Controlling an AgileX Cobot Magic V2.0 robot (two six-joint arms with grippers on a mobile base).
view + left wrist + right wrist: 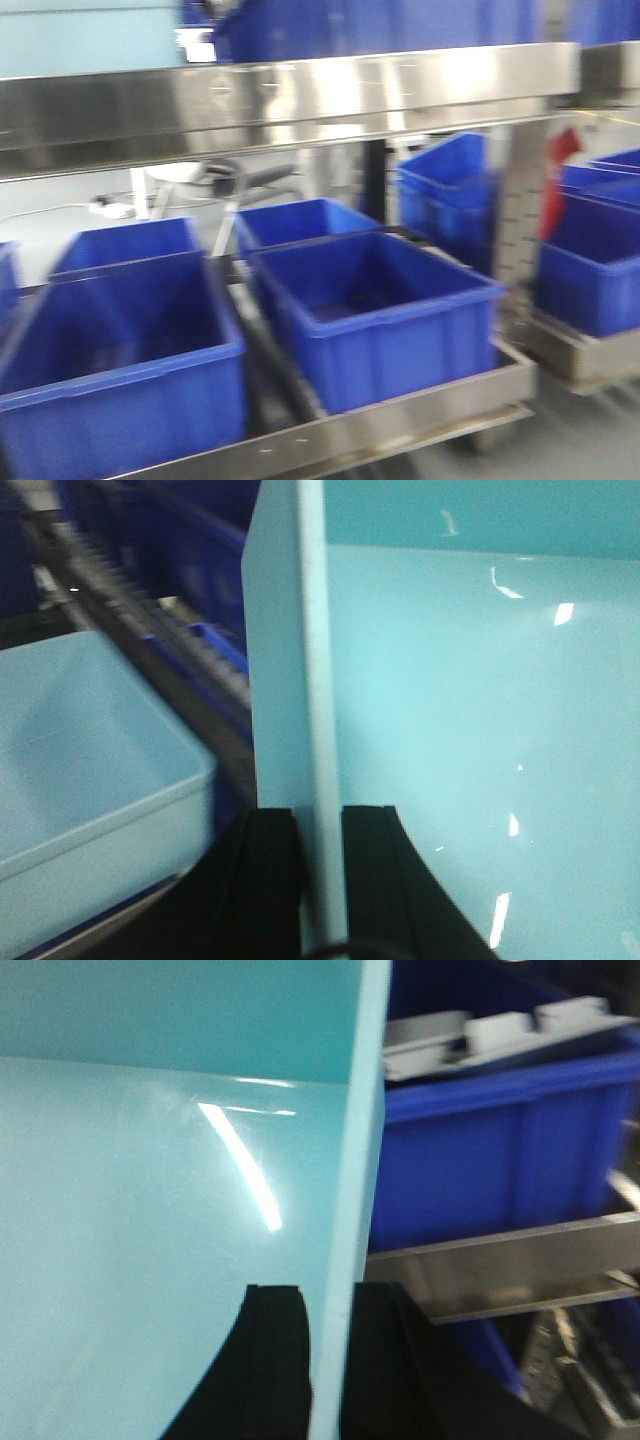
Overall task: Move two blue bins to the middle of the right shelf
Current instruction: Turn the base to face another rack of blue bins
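Observation:
My left gripper [320, 815] is shut on the upright side wall of a bin [290, 630], one finger on each face; the bin looks pale cyan in this glare. My right gripper [330, 1295] is shut the same way on a bin wall [360, 1110], with the bin's glossy inside to the left of it. I cannot tell whether both hold the same bin. Neither gripper nor a held bin shows in the front view. There, two blue bins [370, 300] [110, 350] stand at the front of the left shelf. Blue bins [590, 270] stand on the right shelf.
A steel shelf beam [280, 100] crosses the front view above the bins, with more blue bins on top. The right shelf's steel edge [570, 355] is low at the right. A second pale bin [90, 750] and a roller track [150, 610] lie left of the left gripper. A blue bin [490, 1160] on a steel rail [500, 1260] is right of the right gripper.

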